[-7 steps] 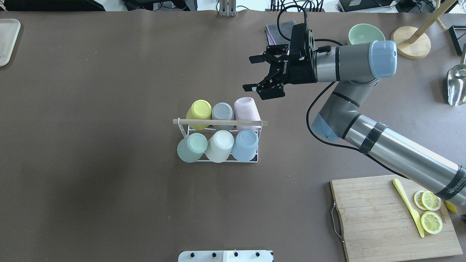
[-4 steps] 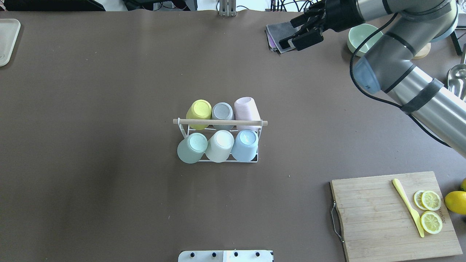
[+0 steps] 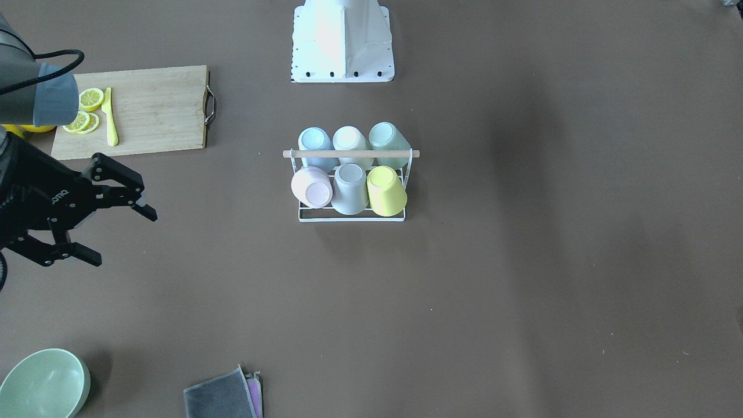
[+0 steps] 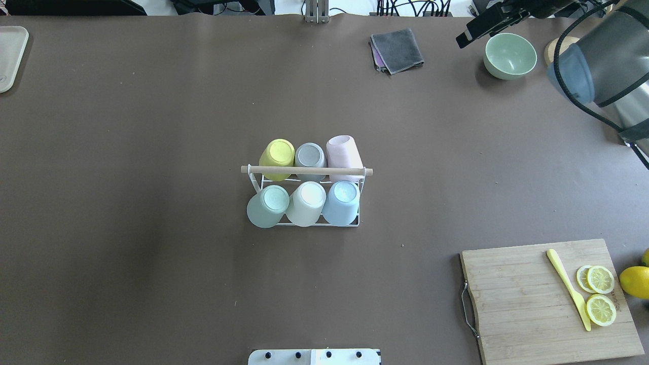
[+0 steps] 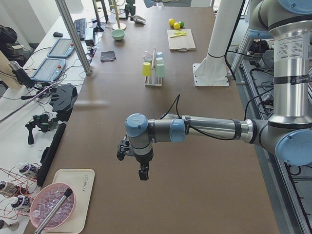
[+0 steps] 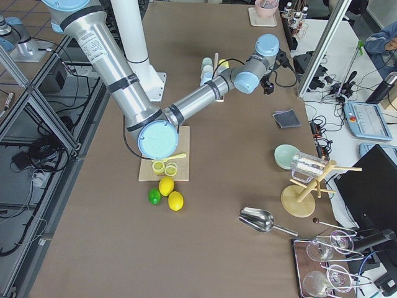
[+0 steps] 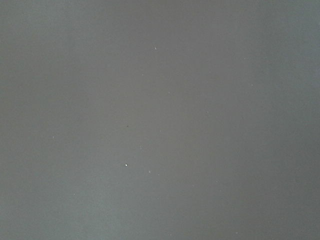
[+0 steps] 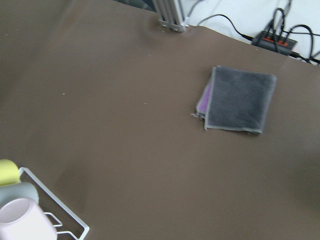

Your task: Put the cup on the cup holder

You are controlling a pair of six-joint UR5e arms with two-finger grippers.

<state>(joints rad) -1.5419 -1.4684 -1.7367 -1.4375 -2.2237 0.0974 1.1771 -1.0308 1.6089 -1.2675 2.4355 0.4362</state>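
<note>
The white wire cup holder (image 4: 306, 171) with its wooden rod handle stands mid-table. Six upside-down cups sit on it: yellow (image 4: 277, 157), grey (image 4: 310, 156) and pink (image 4: 344, 153) in the far row, green (image 4: 266, 205), white (image 4: 305, 203) and blue (image 4: 341, 202) in the near row. The pink cup leans a little. My right gripper (image 3: 123, 238) is open and empty, well off to the rack's right, toward the green bowl. My left gripper (image 5: 142, 171) hangs over bare table far from the rack; I cannot tell if it is open or shut.
A green bowl (image 4: 509, 56) and a folded grey cloth (image 4: 398, 48) lie at the far right. A wooden cutting board (image 4: 527, 304) with lemon slices and a yellow knife sits at the near right, a lemon (image 4: 634, 281) beside it. A tray (image 4: 10, 56) is at the far left.
My right gripper has drawn away from beside the pink cup, up and to the far right edge, staying open. The cups and holder have not moved.
</note>
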